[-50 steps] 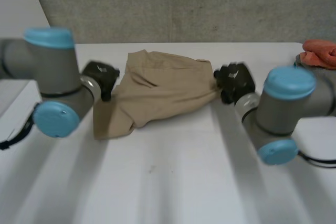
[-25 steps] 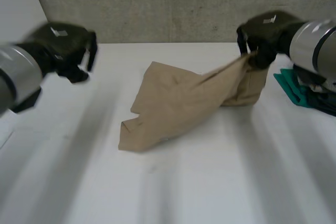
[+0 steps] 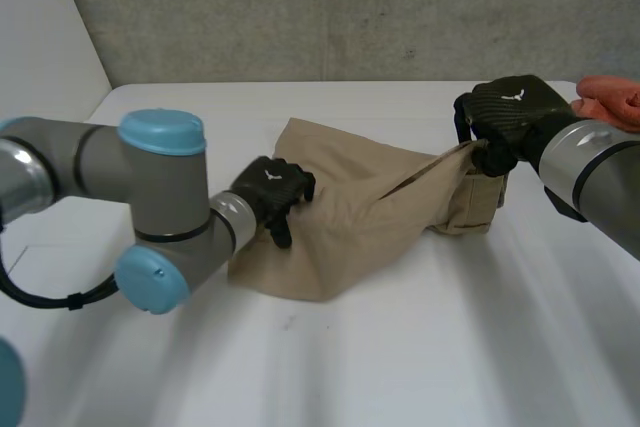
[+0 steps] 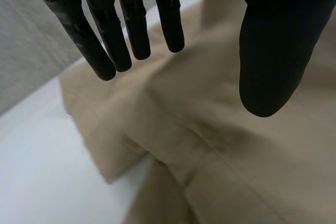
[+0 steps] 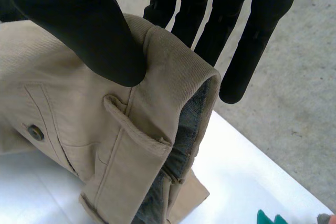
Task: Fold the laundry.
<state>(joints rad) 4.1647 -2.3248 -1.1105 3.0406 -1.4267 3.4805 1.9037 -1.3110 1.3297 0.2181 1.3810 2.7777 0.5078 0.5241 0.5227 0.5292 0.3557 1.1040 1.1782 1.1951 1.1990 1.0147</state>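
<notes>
From where I stand, the tan garment (image 3: 350, 222), trousers or shorts by the look of it, lies bunched across the middle of the white table (image 3: 400, 357), with one end draped up off the surface. The right hand (image 3: 505, 117) has that end. Its thumb (image 5: 79, 30) presses the waistband (image 5: 173, 61) against straight fingers (image 5: 247, 40), a firm pinch just above a belt loop (image 5: 134, 127) and near a small button (image 5: 35, 132). The left hand (image 3: 272, 187) hovers over the other end, its fingers (image 4: 100, 40) straight and spread from the thumb, holding nothing, with the cloth close beneath its palm. To my eye the job now is to spread the piece flat before any fold goes in. That calls for the left hand to come down and catch the loose edge, a single layer if it can, while the right draws away without loosening so the creases pull out. Too sharp a tug could slip the waistband free. An orange cloth (image 3: 610, 97) sits beside the right arm, apart from the work.
</notes>
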